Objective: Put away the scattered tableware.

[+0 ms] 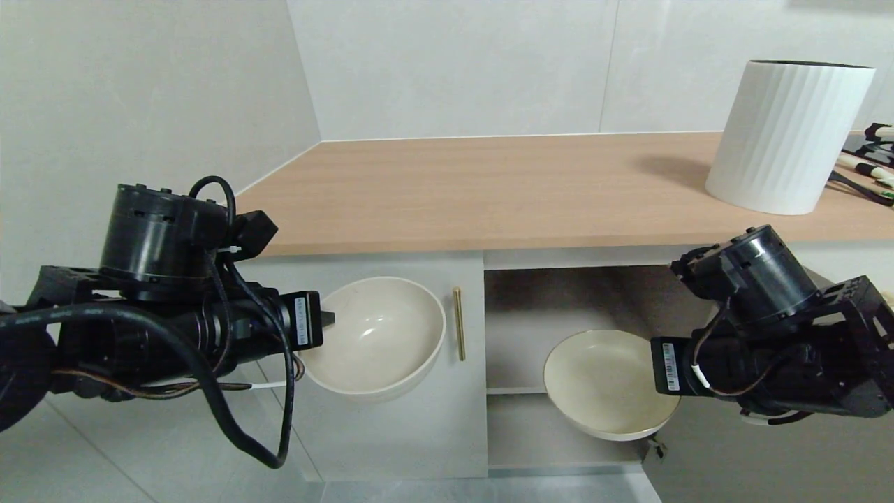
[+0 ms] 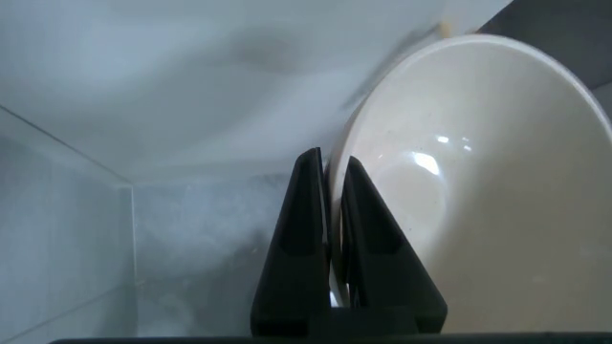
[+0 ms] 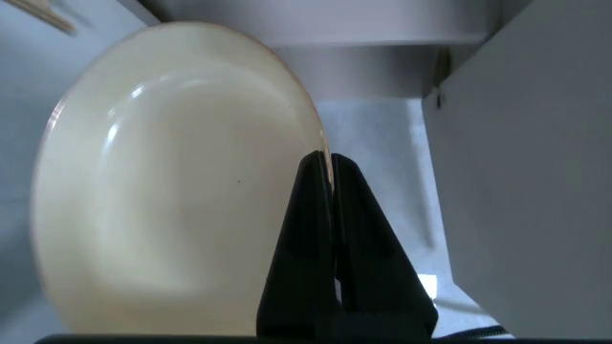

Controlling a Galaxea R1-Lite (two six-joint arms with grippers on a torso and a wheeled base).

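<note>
Left jaws clamped on the rim of a deep bowl [image 1: 377, 339] before the closed cabinet door [image 1: 419, 433], right jaws clamped on a shallow bowl [image 1: 604, 384] at the open cupboard [image 1: 559, 300], white ribbed bin [image 1: 789, 136] on the bench [image 1: 489, 188].

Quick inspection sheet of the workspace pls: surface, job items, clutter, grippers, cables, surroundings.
Surface: wooden countertop, no spills seen.
Job's things: deep bowl before the closed cabinet door; shallow bowl at the open compartment.
Clutter: white ribbed container and utensils at countertop's right end.
Grippers: left gripper shut on deep bowl's rim; right gripper shut on shallow bowl's rim.
Cables: black cables loop off the left arm.
Surroundings: pale walls, grey floor.
</note>
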